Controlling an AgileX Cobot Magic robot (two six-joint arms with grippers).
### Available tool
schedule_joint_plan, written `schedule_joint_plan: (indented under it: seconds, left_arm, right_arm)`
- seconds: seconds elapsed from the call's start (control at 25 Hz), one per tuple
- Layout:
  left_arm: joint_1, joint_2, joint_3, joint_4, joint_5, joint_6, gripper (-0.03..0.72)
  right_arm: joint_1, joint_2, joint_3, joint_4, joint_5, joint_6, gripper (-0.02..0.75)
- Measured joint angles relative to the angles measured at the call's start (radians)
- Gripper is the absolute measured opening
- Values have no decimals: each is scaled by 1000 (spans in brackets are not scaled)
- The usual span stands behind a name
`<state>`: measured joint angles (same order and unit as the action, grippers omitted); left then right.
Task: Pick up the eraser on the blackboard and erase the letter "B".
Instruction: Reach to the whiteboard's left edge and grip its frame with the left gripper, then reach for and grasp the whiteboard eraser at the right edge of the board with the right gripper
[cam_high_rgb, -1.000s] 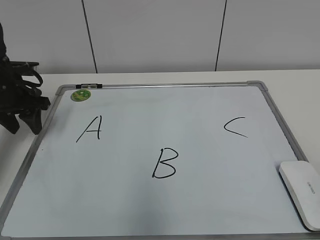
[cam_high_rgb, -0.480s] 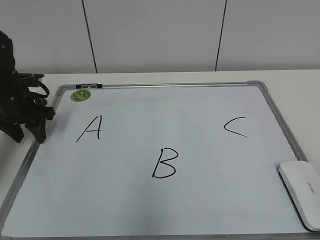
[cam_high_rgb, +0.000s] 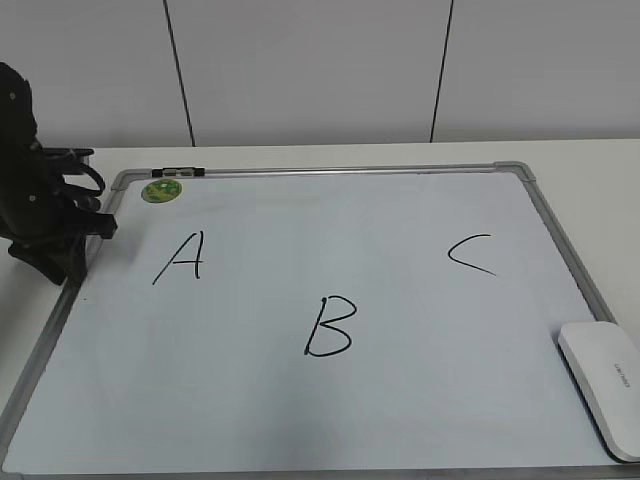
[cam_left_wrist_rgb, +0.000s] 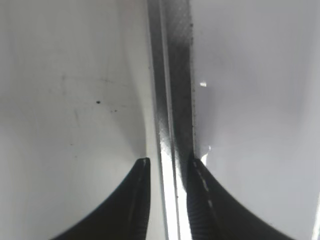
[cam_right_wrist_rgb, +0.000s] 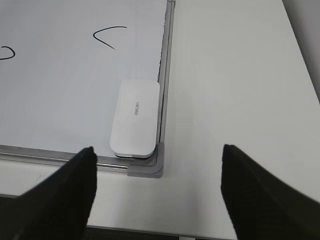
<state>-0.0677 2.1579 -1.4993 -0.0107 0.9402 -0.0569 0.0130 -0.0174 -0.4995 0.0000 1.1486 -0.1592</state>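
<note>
The eraser, a white rounded block, lies on the blackboard in its near right corner. The black letter "B" is at the board's middle front. My left gripper is at the board's left edge. In the left wrist view its jaws are closed narrowly around the grey frame strip. My right gripper is open and empty above the table, just in front of the board's corner piece. The eraser lies beyond it. The right gripper does not show in the exterior view.
A black "A" is at the left and a black "C" at the right, also in the right wrist view. A round green magnet and a small dark clip sit at the board's far left corner. White table lies right of the board.
My left gripper has moved slightly right at the board's left frame. Eraser and letters have not moved.
</note>
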Motion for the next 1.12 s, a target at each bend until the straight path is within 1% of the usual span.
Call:
schedule_joint_plan:
  seconds: [0.2, 0.28, 1.12]
  left_arm:
    - [0, 2, -4, 5, -6, 0, 99]
    - [0, 2, -4, 5, -6, -1, 85]
    - [0, 2, -4, -9, -20, -2, 73]
  right_arm:
    - [0, 0, 0, 0, 0, 0, 573]
    - [0, 0, 0, 0, 0, 0, 573]
    - [0, 0, 0, -7, 0, 0, 573]
